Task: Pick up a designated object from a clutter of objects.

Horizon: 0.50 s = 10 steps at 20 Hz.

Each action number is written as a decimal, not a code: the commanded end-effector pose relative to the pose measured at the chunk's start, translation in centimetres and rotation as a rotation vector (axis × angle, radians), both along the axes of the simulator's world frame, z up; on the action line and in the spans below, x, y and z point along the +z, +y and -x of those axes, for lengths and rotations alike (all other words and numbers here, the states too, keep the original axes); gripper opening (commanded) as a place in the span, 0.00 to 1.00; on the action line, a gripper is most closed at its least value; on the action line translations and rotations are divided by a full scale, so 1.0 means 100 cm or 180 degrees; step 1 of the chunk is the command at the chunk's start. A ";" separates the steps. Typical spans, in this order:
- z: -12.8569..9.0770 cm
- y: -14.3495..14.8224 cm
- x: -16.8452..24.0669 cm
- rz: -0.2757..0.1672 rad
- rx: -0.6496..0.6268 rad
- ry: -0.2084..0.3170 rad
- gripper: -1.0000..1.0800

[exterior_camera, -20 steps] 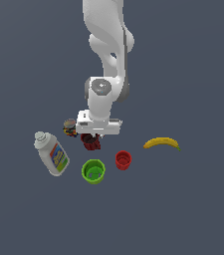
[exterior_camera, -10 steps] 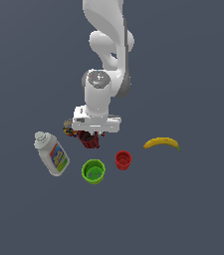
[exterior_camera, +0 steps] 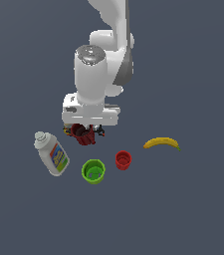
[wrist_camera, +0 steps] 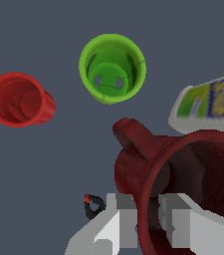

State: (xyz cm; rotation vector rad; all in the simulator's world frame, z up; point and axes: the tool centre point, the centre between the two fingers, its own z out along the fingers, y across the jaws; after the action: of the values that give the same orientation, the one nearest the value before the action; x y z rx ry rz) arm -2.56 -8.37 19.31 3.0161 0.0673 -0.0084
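The maroon mug (wrist_camera: 183, 174) sits under the arm's gripper (wrist_camera: 151, 219), its rim between the jaws — clamped on the wall, dark inside holding nothing. Near it on the bench (exterior_camera: 193, 209) stand a green cup (exterior_camera: 93, 171) and a red cup (exterior_camera: 123, 160) — both hollow, nothing in them.

Ext. view: arm's wrist block leaves most of the maroon mug (exterior_camera: 82, 134) in sight, its red wall and dark inside showing under it, and the jar behind is just a sliver, too small to make out. Wrist view: mug runs off the frame edge, gripper (wrist_camera: 153, 224) fingers cut off too w/ the rim between them, so the grip can't be judged. White bottle (wrist_camera: 210, 102) mostly out of frame & partly behind mug; black clamp (wrist_camera: 93, 205) tiny, no detail.
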 end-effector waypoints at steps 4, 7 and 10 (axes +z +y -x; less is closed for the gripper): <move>-0.018 -0.007 0.054 -0.0002 0.0001 -0.0008 0.00; -0.028 -0.011 0.082 -0.0002 0.0001 -0.0008 0.00; -0.038 -0.015 0.110 -0.0002 0.0001 -0.0008 0.00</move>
State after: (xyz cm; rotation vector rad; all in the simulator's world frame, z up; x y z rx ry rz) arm 0.74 -9.66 28.75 3.0167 0.0675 -0.0080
